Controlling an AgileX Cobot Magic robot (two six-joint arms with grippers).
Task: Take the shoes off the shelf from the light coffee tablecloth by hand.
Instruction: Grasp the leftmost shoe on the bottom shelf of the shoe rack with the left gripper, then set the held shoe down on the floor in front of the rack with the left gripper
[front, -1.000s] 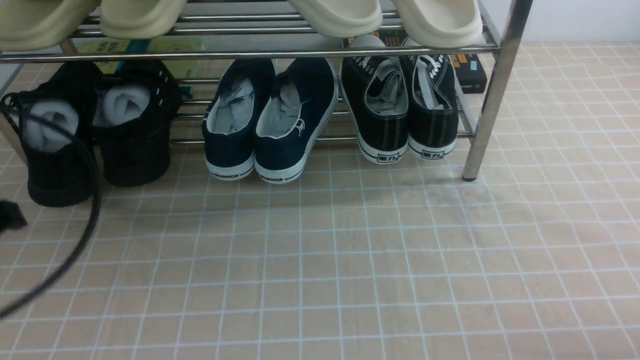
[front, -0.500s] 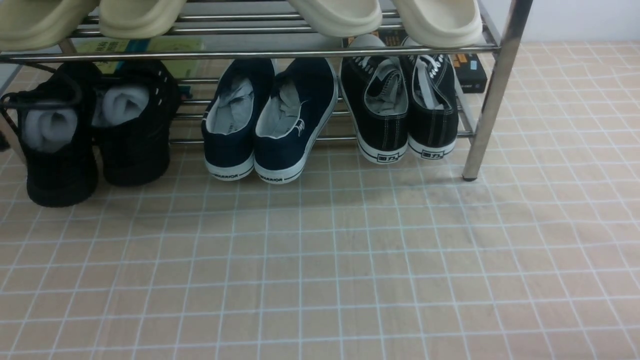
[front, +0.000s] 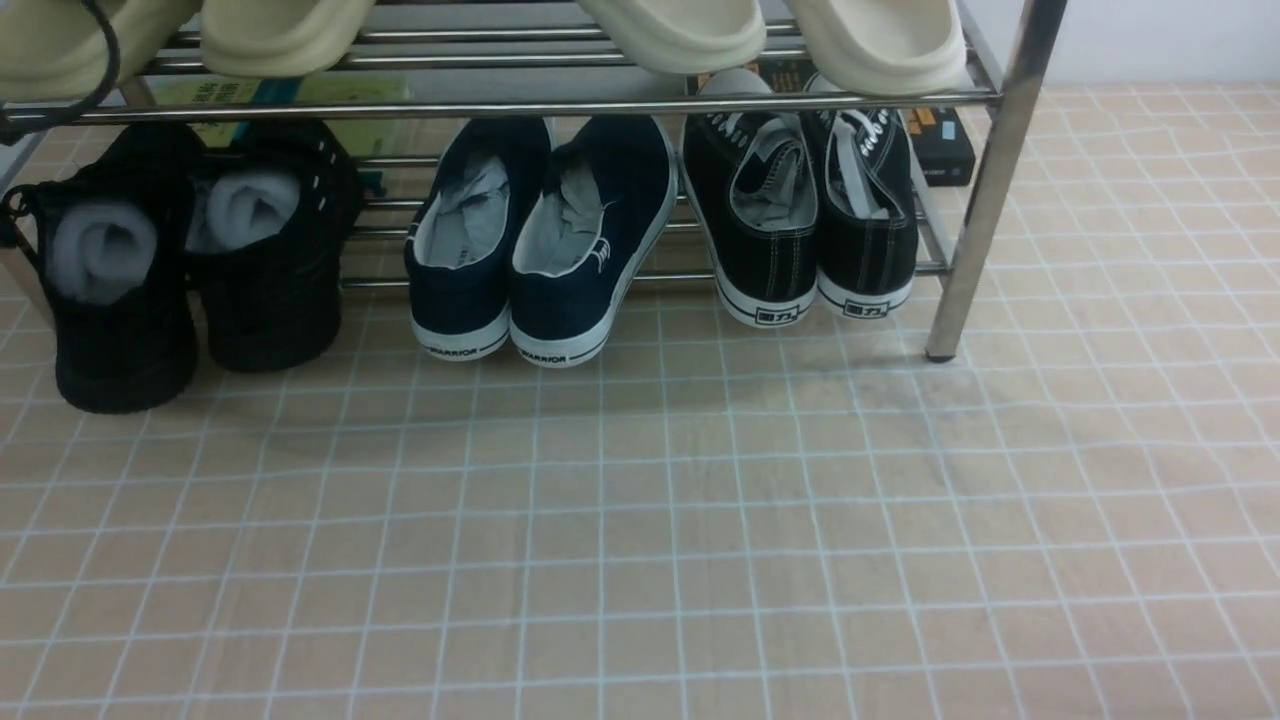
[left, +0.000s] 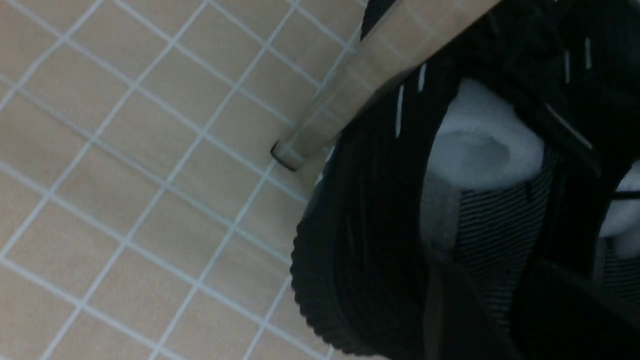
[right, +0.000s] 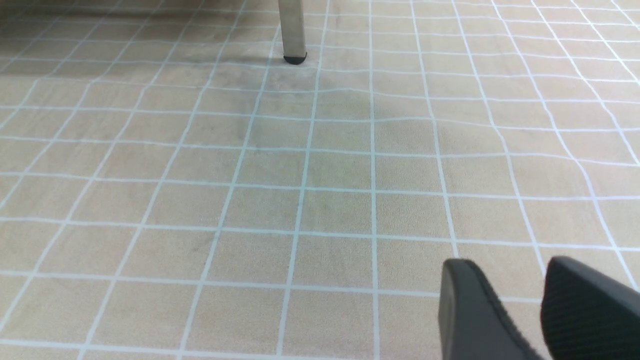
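Black cable has risen, while left pincer and right pincer gape slightly, empty

Black sneakers on chrome rack

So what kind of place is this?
Likely a robot test setup or lab: a chrome shoe rack standing on a grid-printed cloth, and the robot's right hand above that cloth.
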